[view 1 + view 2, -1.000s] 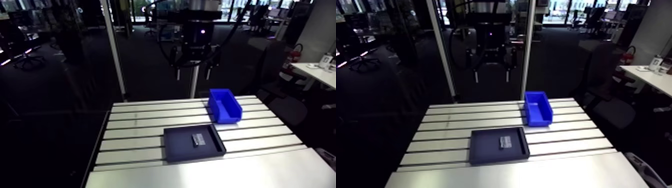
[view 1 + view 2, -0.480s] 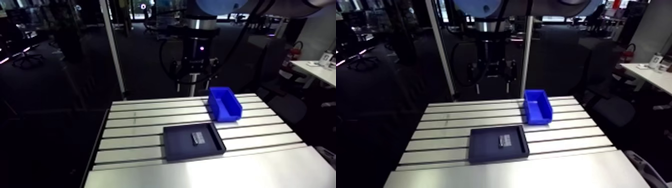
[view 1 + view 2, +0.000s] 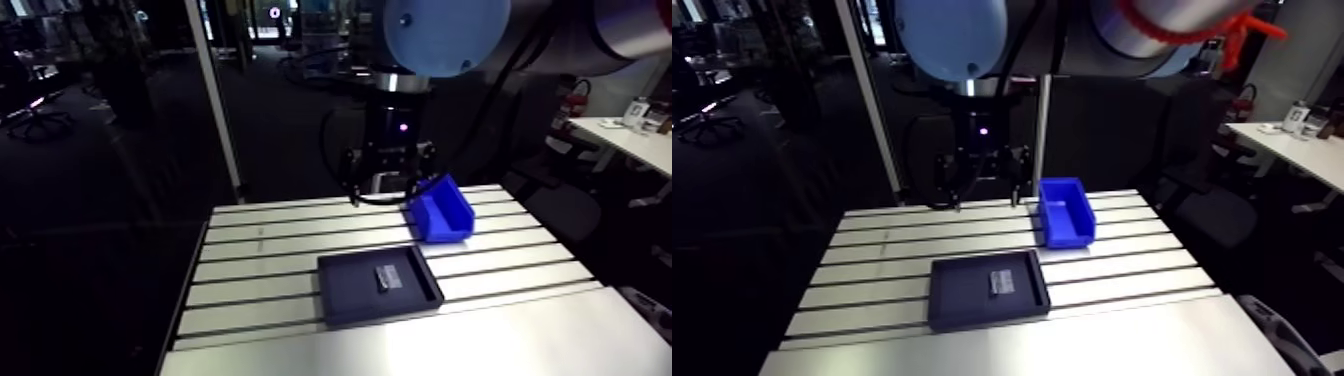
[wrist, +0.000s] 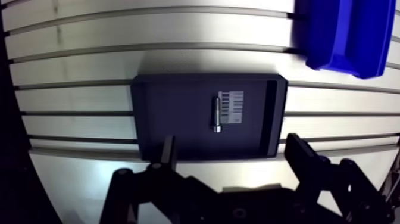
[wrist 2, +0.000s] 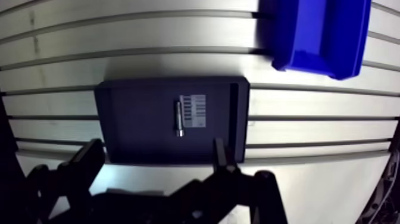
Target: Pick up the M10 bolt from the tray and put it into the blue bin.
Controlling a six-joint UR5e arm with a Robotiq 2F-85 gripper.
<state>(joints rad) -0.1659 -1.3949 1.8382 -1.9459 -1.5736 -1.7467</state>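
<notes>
Noting the black gripper (image 4: 232,142) lower than before, fingers (image 4: 168,152) wide and empty, we judge the slim metal M10 bolt (image 4: 217,113) ungrasped.

The bolt (image 4: 217,114) lies in the tray (image 4: 166,113) beside a label (image 4: 232,108), bin (image 4: 348,33) nearby.

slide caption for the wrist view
Open pincer over a dark tray holding one bolt, blue bin beside it.

You've got a slotted aluminium table (image 3: 260,262) carrying two things. One dark tray (image 3: 350,285) lies flat near its middle. One blue bin (image 3: 450,225) stands near the tray's corner, not touching.
</notes>
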